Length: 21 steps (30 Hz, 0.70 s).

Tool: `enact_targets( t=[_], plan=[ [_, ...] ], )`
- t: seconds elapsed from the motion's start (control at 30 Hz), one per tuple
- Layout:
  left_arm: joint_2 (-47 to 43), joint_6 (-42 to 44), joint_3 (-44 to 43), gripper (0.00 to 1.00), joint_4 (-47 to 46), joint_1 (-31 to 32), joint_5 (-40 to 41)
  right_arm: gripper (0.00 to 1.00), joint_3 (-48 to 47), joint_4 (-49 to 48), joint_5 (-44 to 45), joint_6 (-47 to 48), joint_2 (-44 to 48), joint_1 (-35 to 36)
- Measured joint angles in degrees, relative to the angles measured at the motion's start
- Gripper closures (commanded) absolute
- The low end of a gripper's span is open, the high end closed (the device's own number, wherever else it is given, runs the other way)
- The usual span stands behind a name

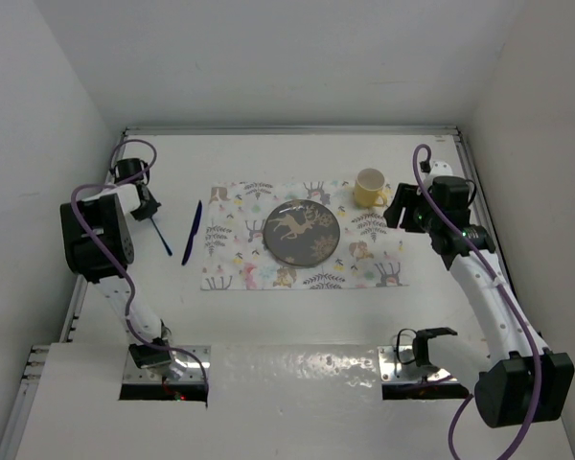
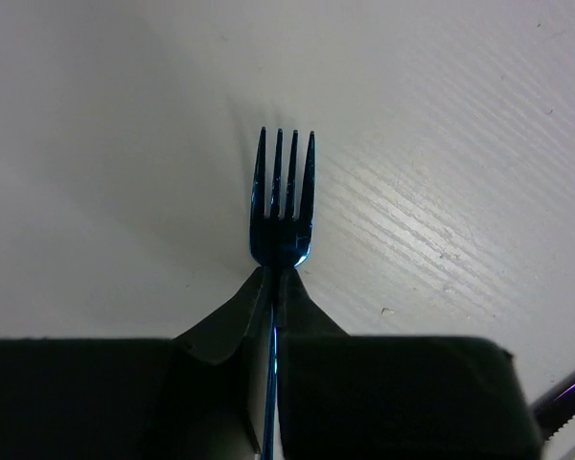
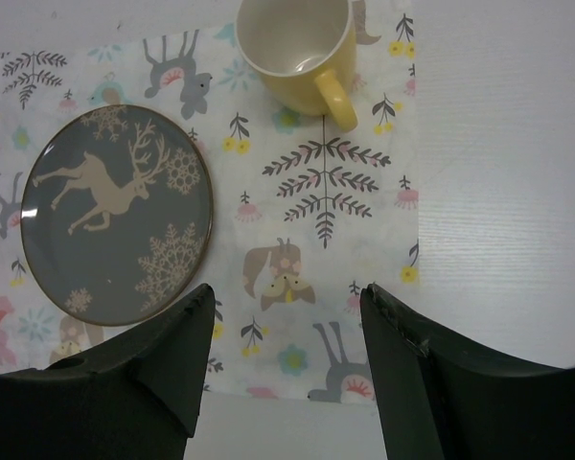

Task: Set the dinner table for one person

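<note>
One blue fork (image 2: 283,201) pinched in left gripper (image 2: 276,287); right gripper (image 3: 287,297) wide, empty.
Top view: the table (image 1: 297,163) fills mid-frame, white, rails at its edges, arms entering from the bottom. A mat (image 1: 364,268) lies centre frame on it, with a grey deer plate (image 1: 302,233) at its middle and a yellow mug (image 1: 369,187) upright at its upper right corner. The fork sits at left of frame, handle clamped between the fingers, tines pointing out over bare table. A second blue utensil (image 1: 192,231) lies just left of the mat, a knife. Right jaws stand apart by the mat's right edge, nothing between them.
</note>
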<state>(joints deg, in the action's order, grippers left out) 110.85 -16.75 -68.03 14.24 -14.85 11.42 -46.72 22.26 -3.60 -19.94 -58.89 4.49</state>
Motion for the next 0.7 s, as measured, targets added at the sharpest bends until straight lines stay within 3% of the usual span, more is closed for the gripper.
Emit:
enact_targets(
  t=[0.23,0.43,0.7],
  plan=[
    [-0.8,0.2,0.5,1.00,0.4,-0.3,-2.3,0.39,0.0,0.1,-0.3,0.0,-0.1,0.0],
    [-4.3,0.0,0.2,1.00,7.4,1.0,-2.7,0.40,0.0,0.0,-1.4,-0.2,-0.1,0.0],
    [-11.9,-0.3,-6.4,1.00,16.0,11.7,-0.3,0.41,0.8,-0.3,-1.6,-0.3,0.5,0.0]
  ],
)
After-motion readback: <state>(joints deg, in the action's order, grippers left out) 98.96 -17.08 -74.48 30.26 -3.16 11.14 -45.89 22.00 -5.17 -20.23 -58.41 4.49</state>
